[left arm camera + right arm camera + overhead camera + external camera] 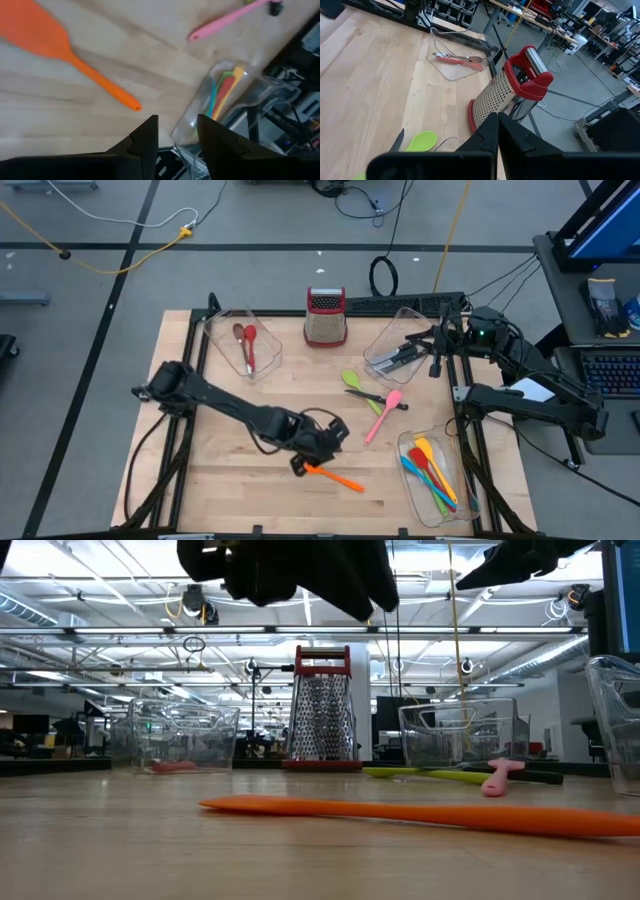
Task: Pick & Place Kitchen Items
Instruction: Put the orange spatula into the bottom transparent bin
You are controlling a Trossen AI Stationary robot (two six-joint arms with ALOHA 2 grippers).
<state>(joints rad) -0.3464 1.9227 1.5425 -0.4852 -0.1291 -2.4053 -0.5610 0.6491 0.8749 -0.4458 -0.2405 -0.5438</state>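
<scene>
- Orange spatula (333, 477) lies flat on the table (215, 495) near six o'clock, loose, with my left hand (322, 448) hovering just above its blade end; nothing is pinched, the fingers (145, 142) parted and empty.
- I judge that hand is lined up over the spatula because it is the next item to lift; the bin (437, 476) at four o'clock already holds a sorted bunch of coloured utensils.
- My right hand (437, 352) waits at two o'clock over another bin (405, 345), fingers pressed together, holding nothing.
- Green spoon (352, 379) and pink spatula (384, 415) rest unsorted near the centre.
- Red spoon (250, 346) sits in the bin (240, 340) at eleven o'clock.
- Pale wood planks make the table; a steel grater (325, 317) stands at twelve o'clock, with a workshop floor and cables beyond.
</scene>
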